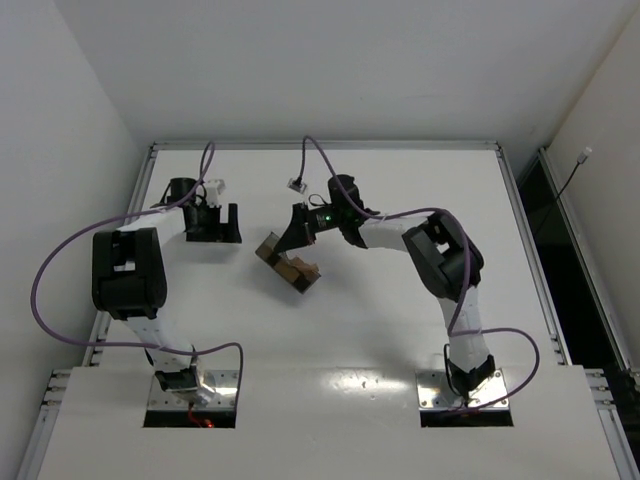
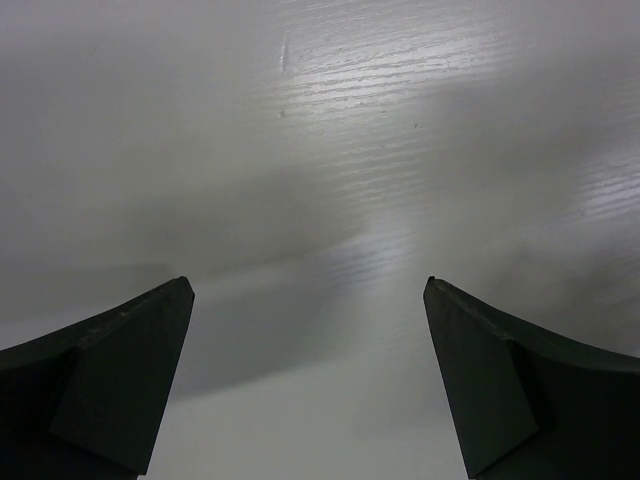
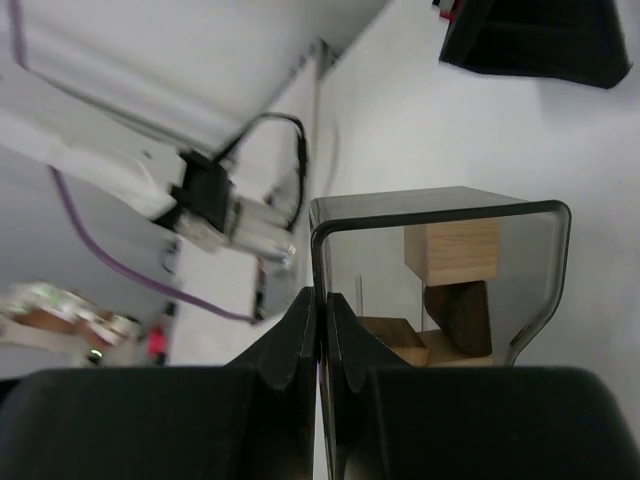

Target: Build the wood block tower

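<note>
My right fingers (image 3: pixel 320 312) are pressing flat together, and what they are pinching is the thin wall of the grey see-through tray (image 3: pixel 440 204), right at one of its rounded corners. No block is in my grip, only plastic. The wood blocks (image 3: pixel 452 252) are sitting inside that tray, just to the right of my fingertips in the wrist view, and the tray wall is standing between them and me. A tan cube is showing highest in that view. A dark brown piece (image 3: pixel 458 315) is touching it from below, and two more tan pieces are lying beside that one, closer to my fingers.

From above, the tray is hanging in the air over the middle of the tabletop (image 1: pixel 400 330). My right fingers are coming in at its far edge, and the tan blocks are bunching toward its near right end. The tray is not resting flat but tipping at a slant in my right grip.

My left fingers (image 1: pixel 219 226) are spreading as wide as they go, holding nothing. They are hanging over bare tabletop at the far left, well apart from the tray and the blocks.
</note>
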{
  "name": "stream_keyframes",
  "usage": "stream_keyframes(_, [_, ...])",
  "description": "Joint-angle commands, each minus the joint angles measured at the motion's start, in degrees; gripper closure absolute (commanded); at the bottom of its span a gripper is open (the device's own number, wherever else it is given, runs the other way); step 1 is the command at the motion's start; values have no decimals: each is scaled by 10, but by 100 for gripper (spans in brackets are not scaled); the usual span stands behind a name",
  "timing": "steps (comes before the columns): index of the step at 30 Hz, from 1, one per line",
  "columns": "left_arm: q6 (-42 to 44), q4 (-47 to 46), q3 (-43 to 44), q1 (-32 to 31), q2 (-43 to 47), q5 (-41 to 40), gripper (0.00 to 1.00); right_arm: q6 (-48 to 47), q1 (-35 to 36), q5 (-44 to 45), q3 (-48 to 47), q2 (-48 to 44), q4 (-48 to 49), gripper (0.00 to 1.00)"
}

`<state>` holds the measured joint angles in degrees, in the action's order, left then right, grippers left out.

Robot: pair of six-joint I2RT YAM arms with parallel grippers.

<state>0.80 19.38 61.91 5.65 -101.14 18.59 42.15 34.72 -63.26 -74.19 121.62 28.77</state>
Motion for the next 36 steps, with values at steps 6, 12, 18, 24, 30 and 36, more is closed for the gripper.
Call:
stream_keyframes(6, [-5,-14,8,11,15,27,0,422,-41,-26,-12,71,420,100])
stream_keyframes(12, [-5,-4,8,11,9,22,0,578,-69,42,23,109,493,100])
stream_keyframes(18, [-5,1,8,11,-2,15,0,696,-75,101,65,128,526,100])
stream_keyframes(24, [0,7,19,11,-8,10,0,779,-75,146,92,148,552,100])
stream_keyframes(30, [0,12,19,11,-13,10,0,813,-64,151,85,165,577,100])
stream_keyframes(36, [5,12,19,11,-13,10,0,827,-53,151,64,170,589,100])
